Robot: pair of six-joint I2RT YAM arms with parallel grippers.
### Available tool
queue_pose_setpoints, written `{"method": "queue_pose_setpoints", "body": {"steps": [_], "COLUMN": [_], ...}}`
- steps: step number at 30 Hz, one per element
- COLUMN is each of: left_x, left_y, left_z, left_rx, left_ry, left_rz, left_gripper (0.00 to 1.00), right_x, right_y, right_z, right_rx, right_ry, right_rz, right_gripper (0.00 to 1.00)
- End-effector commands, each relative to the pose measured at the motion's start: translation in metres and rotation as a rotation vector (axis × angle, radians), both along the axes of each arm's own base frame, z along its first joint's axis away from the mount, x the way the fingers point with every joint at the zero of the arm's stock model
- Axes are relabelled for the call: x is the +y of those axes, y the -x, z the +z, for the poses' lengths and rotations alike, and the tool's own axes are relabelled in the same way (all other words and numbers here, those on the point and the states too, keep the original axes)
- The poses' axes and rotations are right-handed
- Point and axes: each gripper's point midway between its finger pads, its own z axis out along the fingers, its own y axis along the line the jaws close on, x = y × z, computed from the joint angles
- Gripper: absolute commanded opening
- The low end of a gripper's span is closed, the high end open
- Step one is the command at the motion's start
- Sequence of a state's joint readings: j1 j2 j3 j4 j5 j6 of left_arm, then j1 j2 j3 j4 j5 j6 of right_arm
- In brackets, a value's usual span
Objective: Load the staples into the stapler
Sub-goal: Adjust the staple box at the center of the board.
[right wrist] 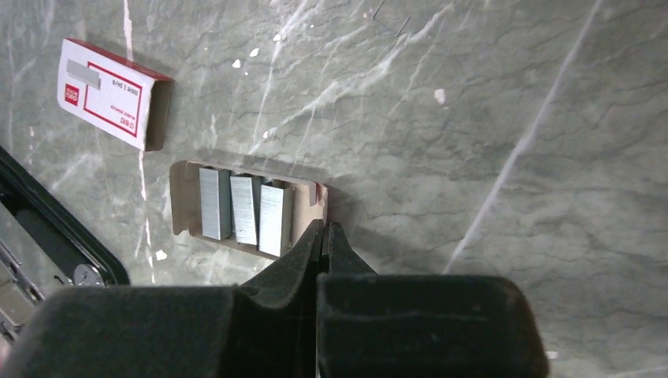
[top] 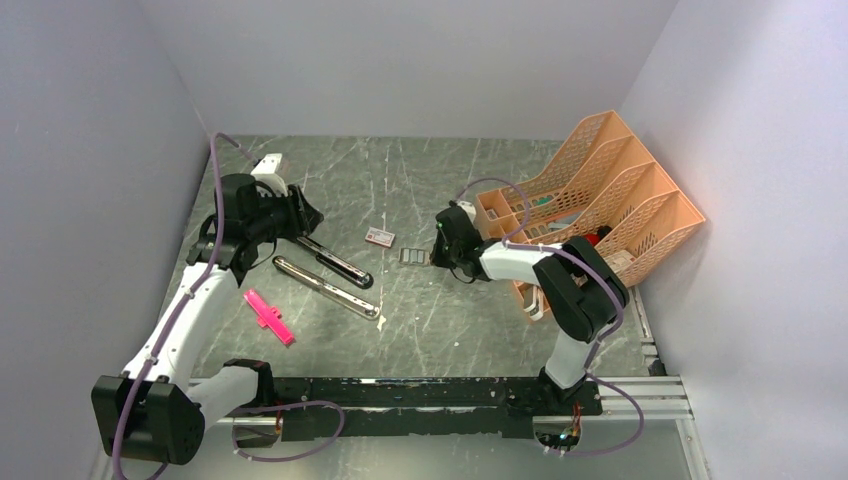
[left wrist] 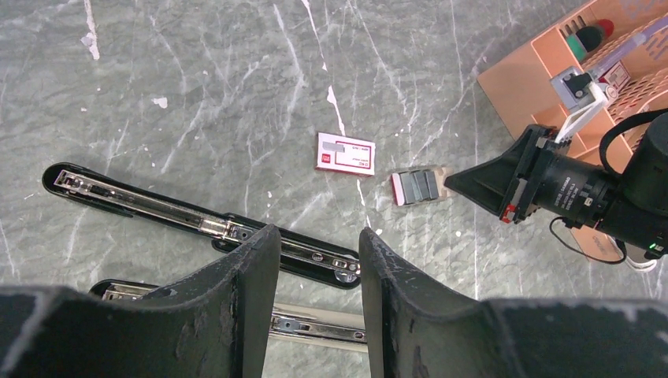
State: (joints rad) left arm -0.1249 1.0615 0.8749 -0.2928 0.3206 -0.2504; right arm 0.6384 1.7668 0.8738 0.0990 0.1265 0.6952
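The black stapler lies opened flat on the table, its chrome rail facing up; the left wrist view shows it too. Three silvery staples strips lie in an open cardboard tray. The red-and-white box sleeve lies empty beside it. My right gripper is shut, its tips at the tray's right end; nothing shows between them. It also shows in the top view. My left gripper is open and empty, hovering over the stapler's left end, and shows in the top view.
A silver-grey stapler lies just in front of the black one. A pink cross-shaped piece lies near the left arm. An orange file organizer stands at the right, close behind the right arm.
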Motion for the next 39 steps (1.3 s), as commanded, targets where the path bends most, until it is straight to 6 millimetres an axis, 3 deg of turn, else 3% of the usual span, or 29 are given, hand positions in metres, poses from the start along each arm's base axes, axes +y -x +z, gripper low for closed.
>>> {"method": "queue_pose_setpoints", "body": {"steps": [1, 11, 12, 26, 33, 39], "left_x": [-0.002, -0.001, -0.001, -0.003, -0.002, -0.003], "left_y": [-0.002, -0.003, -0.003, -0.002, -0.002, -0.001], "left_z": [0.000, 0.000, 0.000, -0.002, -0.002, -0.002], "left_rx": [-0.006, -0.007, -0.006, 0.001, -0.001, 0.000], "left_ry": [0.018, 0.013, 0.014, 0.019, 0.016, 0.016], "left_rz": [-0.021, -0.019, -0.019, -0.032, -0.029, -0.030], "left_gripper": [0.46, 0.47, 0.47, 0.47, 0.47, 0.47], "right_x": [-0.009, -0.005, -0.002, -0.011, -0.018, -0.023], "right_y": [-0.006, 0.002, -0.003, -0.001, -0.006, -0.013], "right_z": [0.014, 0.003, 0.009, -0.005, 0.001, 0.016], "right_rx": [-0.038, 0.004, -0.012, 0.048, 0.022, -0.027], "right_ry": [0.067, 0.167, 0.172, 0.220, 0.240, 0.257], "right_rz": [0.092, 0.372, 0.388, 0.509, 0.479, 0.436], "right_gripper": [0.00, 0.00, 0.00, 0.00, 0.19, 0.29]}}
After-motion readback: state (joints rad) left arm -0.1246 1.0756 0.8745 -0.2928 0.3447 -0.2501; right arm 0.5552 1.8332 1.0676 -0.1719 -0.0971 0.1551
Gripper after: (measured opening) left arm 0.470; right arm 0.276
